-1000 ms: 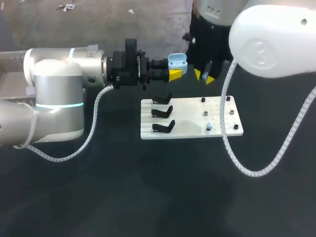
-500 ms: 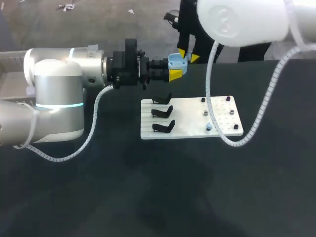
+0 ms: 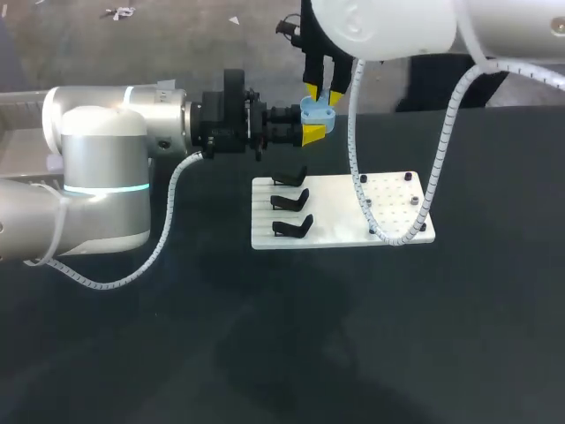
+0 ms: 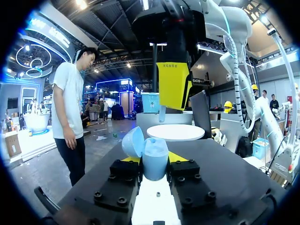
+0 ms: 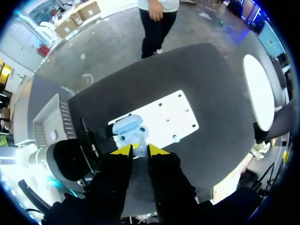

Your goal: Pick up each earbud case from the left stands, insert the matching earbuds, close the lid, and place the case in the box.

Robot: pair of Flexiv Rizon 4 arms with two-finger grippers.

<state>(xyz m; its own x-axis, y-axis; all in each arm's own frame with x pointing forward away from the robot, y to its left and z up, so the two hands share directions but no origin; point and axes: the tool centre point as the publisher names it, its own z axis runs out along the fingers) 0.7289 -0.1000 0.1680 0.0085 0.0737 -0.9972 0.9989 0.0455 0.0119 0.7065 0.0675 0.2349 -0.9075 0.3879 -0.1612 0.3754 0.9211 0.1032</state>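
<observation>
My left gripper is shut on a light blue earbud case and holds it in the air behind the white board. In the left wrist view the case stands upright between the fingers, its lid swung open to one side. My right gripper hangs straight above the case, fingers pointing down. It is shut on a small light blue earbud, whose tip pokes out below the yellow fingers. In the right wrist view the open case lies just beyond the gripper.
Three empty black stands sit on the board's left part, with small pegs on its right part. My right arm's white cable drapes over the board. A grey open box lies beside my left arm.
My right arm has swung left, bringing its gripper from right of the case to directly above it. The left arm and the case have stayed still.
</observation>
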